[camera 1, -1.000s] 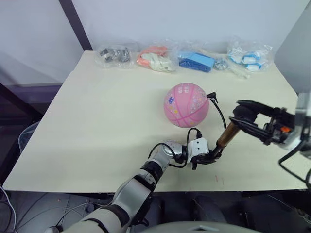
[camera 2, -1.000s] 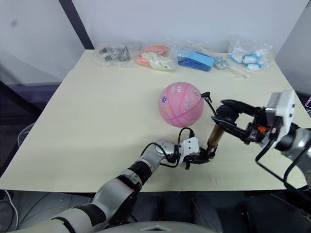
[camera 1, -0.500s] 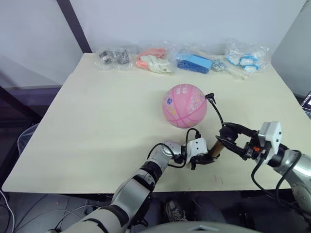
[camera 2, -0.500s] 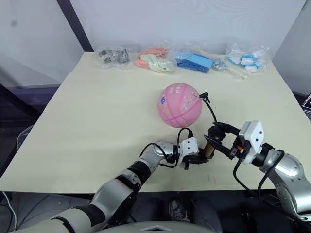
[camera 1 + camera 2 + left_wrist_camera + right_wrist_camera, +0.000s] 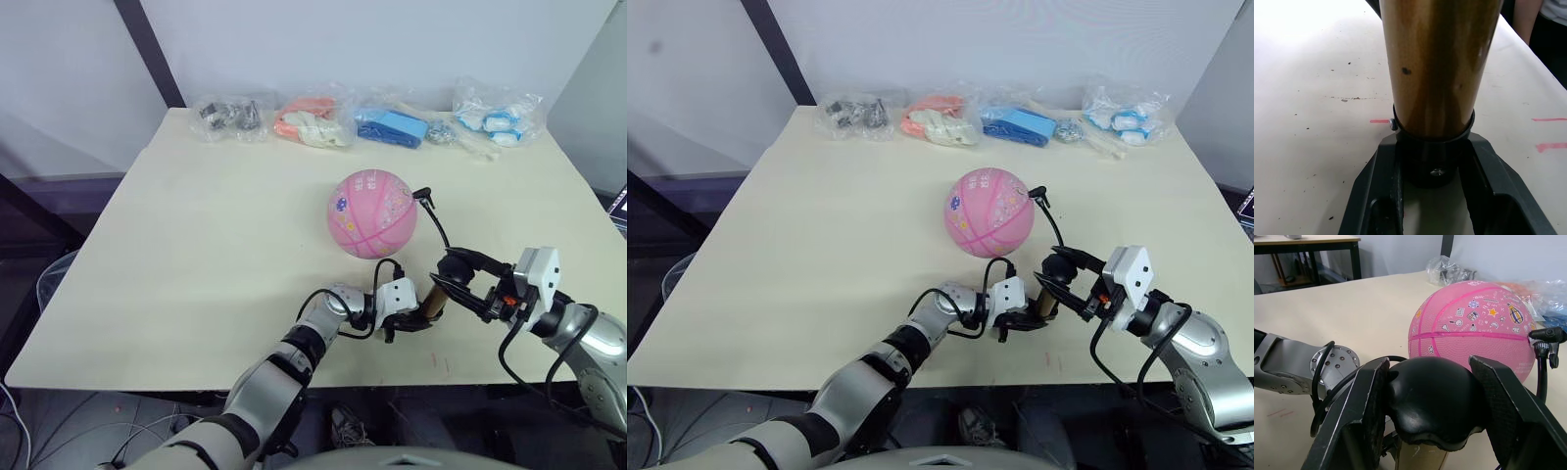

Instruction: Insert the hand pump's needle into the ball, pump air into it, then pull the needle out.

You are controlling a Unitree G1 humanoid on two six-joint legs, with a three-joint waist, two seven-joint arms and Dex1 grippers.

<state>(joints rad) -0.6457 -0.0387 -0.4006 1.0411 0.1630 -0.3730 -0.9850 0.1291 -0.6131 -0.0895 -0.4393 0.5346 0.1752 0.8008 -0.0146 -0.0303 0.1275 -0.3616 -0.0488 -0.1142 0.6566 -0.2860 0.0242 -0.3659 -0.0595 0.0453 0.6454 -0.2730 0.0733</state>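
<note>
Pink ball (image 5: 372,212) on table, bronze pump (image 5: 432,303) near, needle (image 5: 422,195) seemingly inserted

I'm looking down on a pale cream table (image 5: 196,235) standing against a plain white wall (image 5: 392,39). A dark post (image 5: 147,49) is leaning across that wall. Behind, a black-legged table (image 5: 1308,245) is showing, possibly a desk.

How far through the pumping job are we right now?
Needle sits at the ball, so insertion looks done. Pumping is in hand: left gripper clamps the hand pump at its base, right gripper grips its handle, pushed low. Pulling the needle out is left.
</note>
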